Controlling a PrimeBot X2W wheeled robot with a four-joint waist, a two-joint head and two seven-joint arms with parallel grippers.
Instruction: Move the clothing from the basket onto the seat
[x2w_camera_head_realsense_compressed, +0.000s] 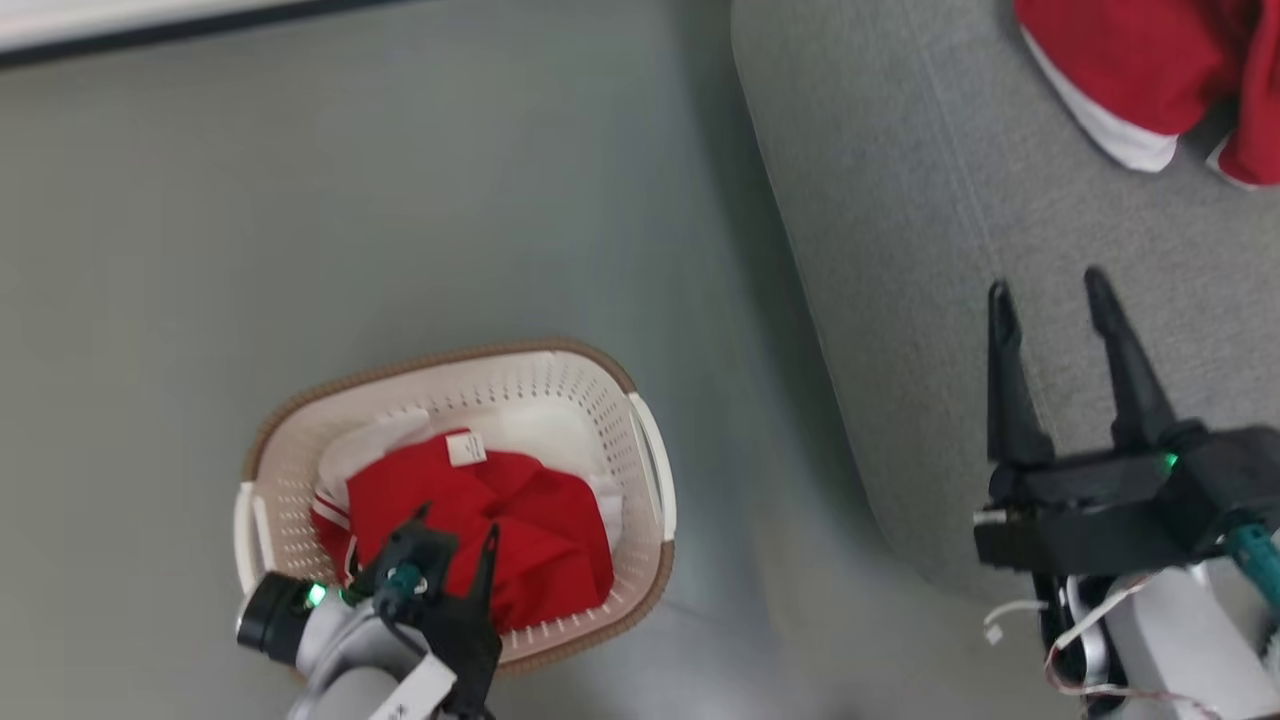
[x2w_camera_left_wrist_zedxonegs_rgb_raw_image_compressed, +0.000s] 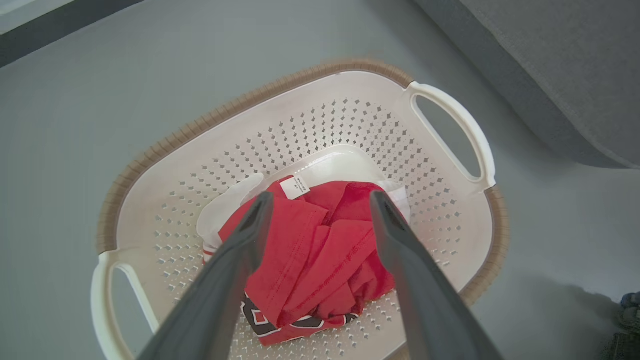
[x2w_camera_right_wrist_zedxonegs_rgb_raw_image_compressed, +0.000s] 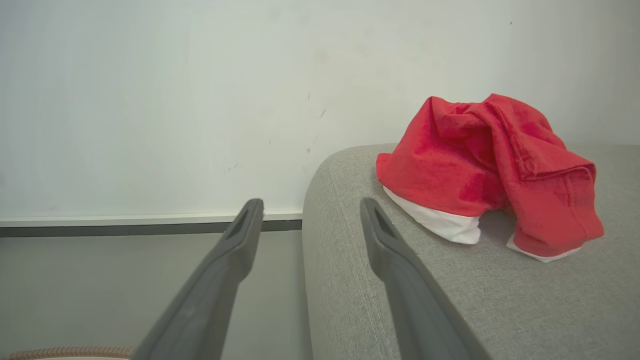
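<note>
- A cream-white plastic basket (x2w_camera_head_realsense_compressed: 560, 385) with perforated walls, a brown woven-look rim and a loop handle at each end stands on the smooth grey floor (x2w_camera_head_realsense_compressed: 400, 200), near the seat's rounded corner.
- Inside it lies a crumpled heap of red clothing (x2w_camera_left_wrist_zedxonegs_rgb_raw_image_compressed: 310, 260) — soft fabric with stitched hems, a small white label on top and striped trim at one edge. Dark-and-white lettering shows on the fold nearest the left wrist camera. White cloth peeks out around the heap.
- The left tool (x2w_camera_left_wrist_zedxonegs_rgb_raw_image_compressed: 321, 197) hangs over the basket, its two long dark fingers spread wide on either side of the red folds, pinching nothing.
- The seat (x2w_camera_head_realsense_compressed: 900, 300) is a large block of grey woven upholstery. It carries a second red garment (x2w_camera_right_wrist_zedxonegs_rgb_raw_image_compressed: 465, 160), bunched into a mound with white trim along its lower edges.
- The right tool (x2w_camera_head_realsense_compressed: 1046, 282) is over the seat's near edge — fingers splayed, empty, well apart from that mound.
</note>
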